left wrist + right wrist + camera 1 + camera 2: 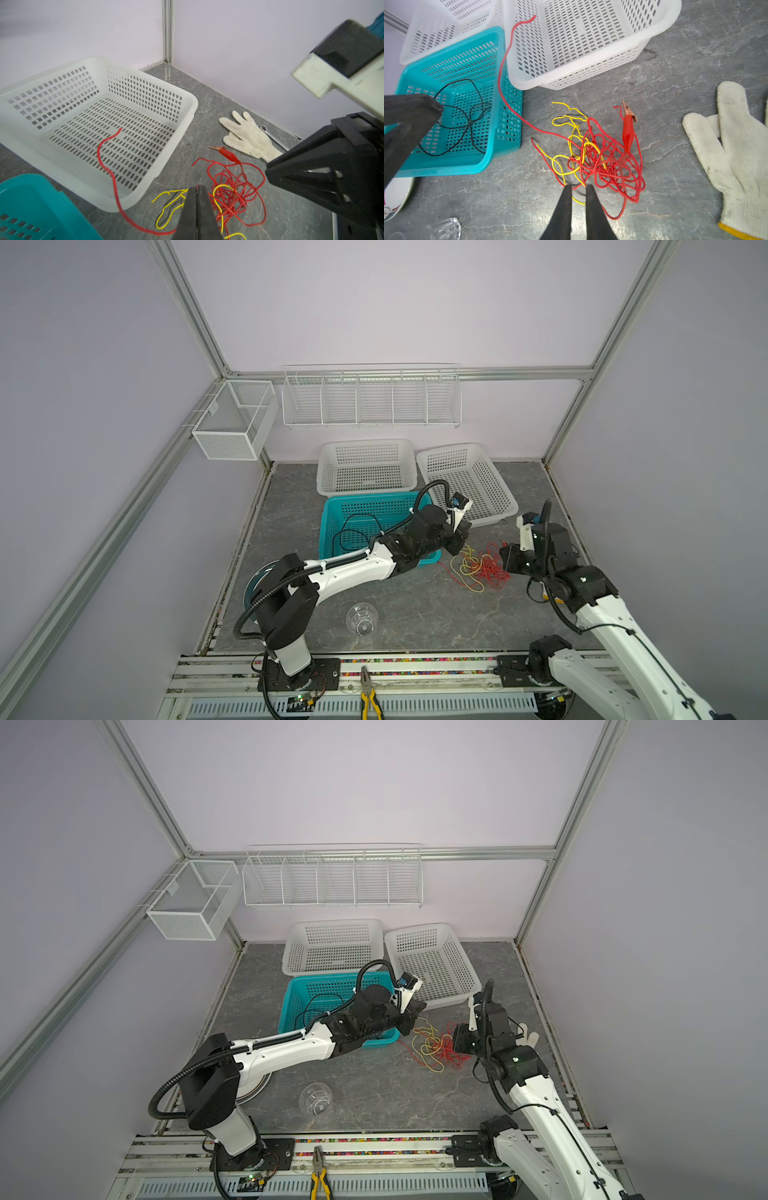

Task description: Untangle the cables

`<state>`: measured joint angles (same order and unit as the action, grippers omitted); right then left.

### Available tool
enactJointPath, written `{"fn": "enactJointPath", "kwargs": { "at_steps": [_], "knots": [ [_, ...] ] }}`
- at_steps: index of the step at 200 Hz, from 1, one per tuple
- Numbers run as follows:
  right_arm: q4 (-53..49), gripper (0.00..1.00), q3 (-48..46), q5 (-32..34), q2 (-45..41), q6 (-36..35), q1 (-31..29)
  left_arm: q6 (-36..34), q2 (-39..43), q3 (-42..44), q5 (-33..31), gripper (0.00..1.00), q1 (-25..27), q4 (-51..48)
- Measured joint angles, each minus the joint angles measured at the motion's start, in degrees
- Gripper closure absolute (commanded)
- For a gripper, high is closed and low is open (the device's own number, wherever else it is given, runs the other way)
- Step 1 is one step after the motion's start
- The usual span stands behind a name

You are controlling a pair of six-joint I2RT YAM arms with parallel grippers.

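A tangle of red and yellow cables (484, 568) (604, 160) lies on the grey table, and a red alligator clip (628, 128) sits at its edge. One long red cable (500, 72) (104, 162) runs out of it over the rim of a white basket (591, 62). A black cable (467, 122) lies coiled in the teal basket (328, 531). My left gripper (197, 187) (457, 549) hangs shut above the tangle's left side, with no cable seen pinched. My right gripper (578, 186) (505, 568) is at the tangle's right edge, fingers slightly apart. A yellow strand crosses behind the gap.
A white work glove (737, 145) and a wrench (272, 135) lie right of the tangle near the wall. A second white basket (365, 443) stands at the back. A clear glass (362, 618) lies in front, a plate (257, 1090) sits under the left arm, and pliers (368, 693) lie on the front rail.
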<state>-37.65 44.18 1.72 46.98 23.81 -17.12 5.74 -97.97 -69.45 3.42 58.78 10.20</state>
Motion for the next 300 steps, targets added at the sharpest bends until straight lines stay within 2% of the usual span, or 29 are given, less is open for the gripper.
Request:
{"fn": "enactJointPath", "kwargs": {
  "at_steps": [19, 45, 90, 166, 189, 223, 238, 300],
  "knots": [
    [0.02, 0.66, -0.04, 0.17, 0.00, -0.26, -0.02, 0.09, 0.00, 0.00, 0.55, 0.87, 0.00, -0.42],
    [-0.04, 0.57, -0.70, 1.25, 0.02, 0.52, -0.02, 0.20, 0.00, 0.02, 1.27, 0.75, 0.00, -0.81],
    [0.48, 0.50, -3.50, 3.19, 2.29, 2.82, -0.02, 0.09, 0.00, 0.35, 2.05, 0.55, 0.00, -1.07],
    [8.44, 0.40, -5.68, 4.92, 17.31, 4.98, -0.02, 0.31, 0.00, 1.38, 2.34, 0.46, 0.00, -0.63],
    [11.34, 0.43, -6.12, 4.83, 21.57, 5.35, -0.02, 0.31, 0.00, 1.57, 2.16, 0.44, 0.00, -0.70],
    [13.90, 0.65, -6.67, 4.24, 24.28, 5.75, -0.11, 0.31, -0.02, 1.60, 1.99, 0.43, 0.00, -0.74],
    [14.51, 0.71, -6.88, 4.11, 24.17, 6.21, -0.24, 0.28, -0.02, 1.60, 1.99, 0.42, 0.00, -0.74],
    [14.71, 0.80, -7.41, 3.80, 20.59, 6.19, -0.24, 0.26, -0.02, 1.62, 0.96, 0.40, 0.00, -1.40]
  ]
}}
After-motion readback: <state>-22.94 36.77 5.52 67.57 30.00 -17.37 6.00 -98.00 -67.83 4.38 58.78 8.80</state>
